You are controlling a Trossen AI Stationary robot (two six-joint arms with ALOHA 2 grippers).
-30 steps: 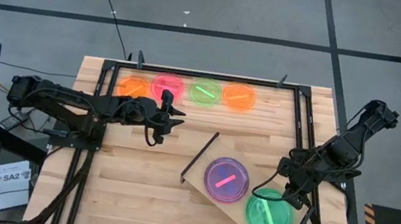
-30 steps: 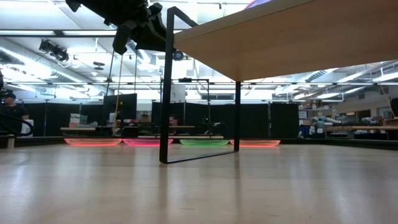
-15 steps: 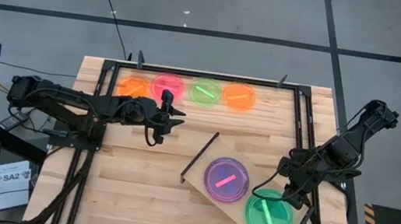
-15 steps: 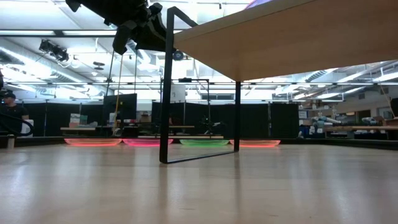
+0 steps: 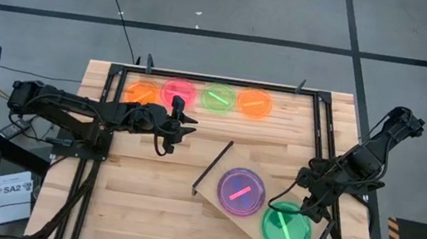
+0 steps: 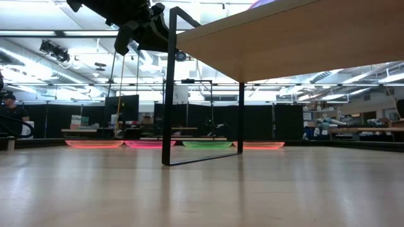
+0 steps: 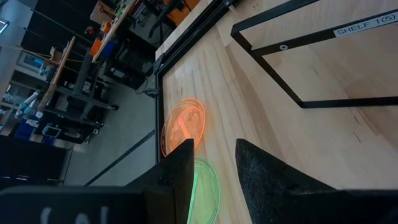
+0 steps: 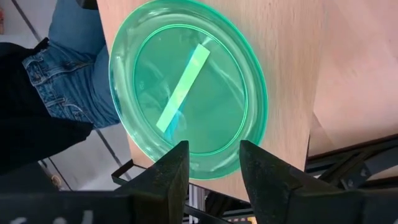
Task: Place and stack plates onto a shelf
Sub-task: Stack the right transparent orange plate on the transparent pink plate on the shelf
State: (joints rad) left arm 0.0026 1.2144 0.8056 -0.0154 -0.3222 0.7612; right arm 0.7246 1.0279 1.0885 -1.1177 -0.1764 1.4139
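Observation:
Four plates lie flat in a row along the table's far edge: orange [image 5: 144,91], pink [image 5: 178,93], green [image 5: 218,98], orange [image 5: 253,103]. The shelf [image 5: 218,179] stands askew at the near right, carrying a purple-looking plate [image 5: 240,192] and a green plate [image 5: 286,229], which overhangs the board's edge [image 8: 286,74]. My right gripper [image 5: 308,204] is open just over that green plate's [image 8: 189,87] rim. My left gripper [image 5: 183,128] is open in the air, on the near side of the row of plates. Its wrist view shows an orange plate [image 7: 183,124] and a green plate [image 7: 206,193] ahead of it.
The shelf's black legs [image 6: 169,88] and underside [image 6: 284,44] fill the low view, with the far plates [image 6: 148,144] beyond. A black frame [image 5: 324,135] borders the table. A person in jeans [image 8: 74,74] stands beside the shelf's corner. Bare planks lie between the arms.

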